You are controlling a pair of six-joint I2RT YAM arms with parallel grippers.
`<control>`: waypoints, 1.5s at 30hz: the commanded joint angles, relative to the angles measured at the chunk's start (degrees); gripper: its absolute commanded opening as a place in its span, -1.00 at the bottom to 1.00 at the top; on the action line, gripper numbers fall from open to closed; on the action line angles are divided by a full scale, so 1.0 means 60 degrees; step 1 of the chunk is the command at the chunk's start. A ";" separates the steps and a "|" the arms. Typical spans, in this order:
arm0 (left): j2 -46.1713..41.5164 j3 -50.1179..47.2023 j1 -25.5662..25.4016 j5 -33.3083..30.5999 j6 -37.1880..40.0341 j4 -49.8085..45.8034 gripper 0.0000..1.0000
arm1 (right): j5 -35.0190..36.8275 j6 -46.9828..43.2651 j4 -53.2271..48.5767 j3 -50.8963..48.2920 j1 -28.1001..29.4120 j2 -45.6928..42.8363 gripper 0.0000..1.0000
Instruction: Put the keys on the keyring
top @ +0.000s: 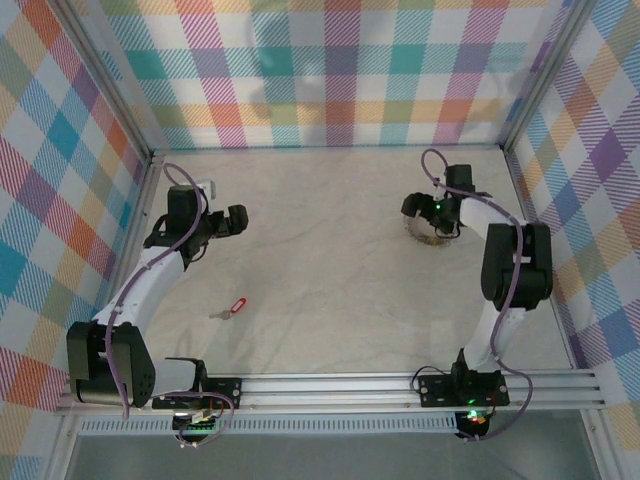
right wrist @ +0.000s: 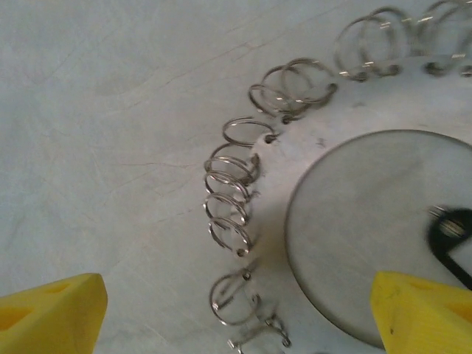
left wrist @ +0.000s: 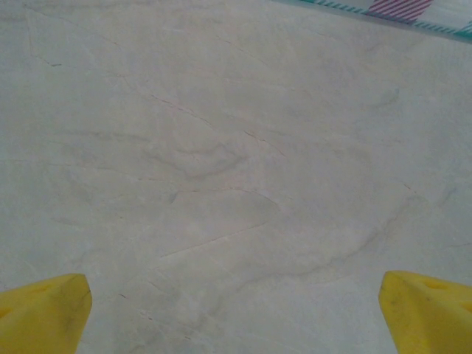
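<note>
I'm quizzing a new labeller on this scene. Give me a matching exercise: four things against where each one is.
Things:
1. red-tagged key
2. keyring
3. left gripper
4. black tag

Places:
A. inside the ring's centre hole
B. open, above bare table
C. lying alone, near the left arm
D. beneath the open right gripper

Pairs: 1-C, 2-D, 3-B, 4-A

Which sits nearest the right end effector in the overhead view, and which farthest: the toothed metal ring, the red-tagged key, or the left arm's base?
1. The toothed metal ring: right under the right end effector, on the right side.
2. The red-tagged key: left of centre, towards the near edge.
3. The left arm's base: near-left corner, plainly farthest.
</note>
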 commanded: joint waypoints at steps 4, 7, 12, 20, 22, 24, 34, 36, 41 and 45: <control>-0.0311 -0.0146 0.0097 -0.0426 -0.0150 -0.0042 1.00 | -0.1079 -0.0033 -0.0734 0.1150 0.0425 0.1133 0.85; -0.0294 -0.0117 0.0097 -0.0634 -0.0218 -0.0131 1.00 | -0.1182 0.0023 -0.0667 0.1061 0.0663 0.1270 0.85; -0.0260 -0.0219 0.0096 -0.0932 -0.0275 -0.0099 1.00 | -0.1355 0.0064 -0.0948 0.0673 0.1179 0.1148 0.86; -0.0216 -0.0276 0.0097 -0.0906 -0.0209 -0.0006 1.00 | -0.1857 -0.0331 -0.1547 -0.0468 0.3028 -0.0022 0.87; -0.0175 -0.0277 0.0095 -0.0848 -0.0205 -0.0014 1.00 | -0.2027 -0.0442 -0.1654 -0.0699 0.3580 -0.0355 0.86; -0.0165 -0.0275 0.0097 -0.0791 -0.0226 -0.0009 1.00 | -0.2337 -0.0504 -0.1666 -0.0912 0.4110 -0.0615 0.86; -0.0146 -0.0389 0.0052 -0.0690 -0.0256 0.0110 1.00 | -0.1294 -0.0452 -0.2573 -0.1435 0.4969 -0.2683 0.78; -0.0081 -0.0388 0.0053 -0.0636 -0.0282 0.0133 1.00 | -0.0913 -0.0212 -0.2665 -0.1689 0.4965 -0.3082 0.74; -0.0039 -0.0367 -0.0002 -0.0546 -0.0242 0.0147 1.00 | 0.0508 0.1627 -0.3100 -0.2335 0.4966 -0.3644 0.54; -0.0017 -0.0403 -0.0035 -0.0685 -0.0222 0.0132 1.00 | 0.0542 0.3481 -0.3222 -0.2613 0.4965 -0.3610 0.20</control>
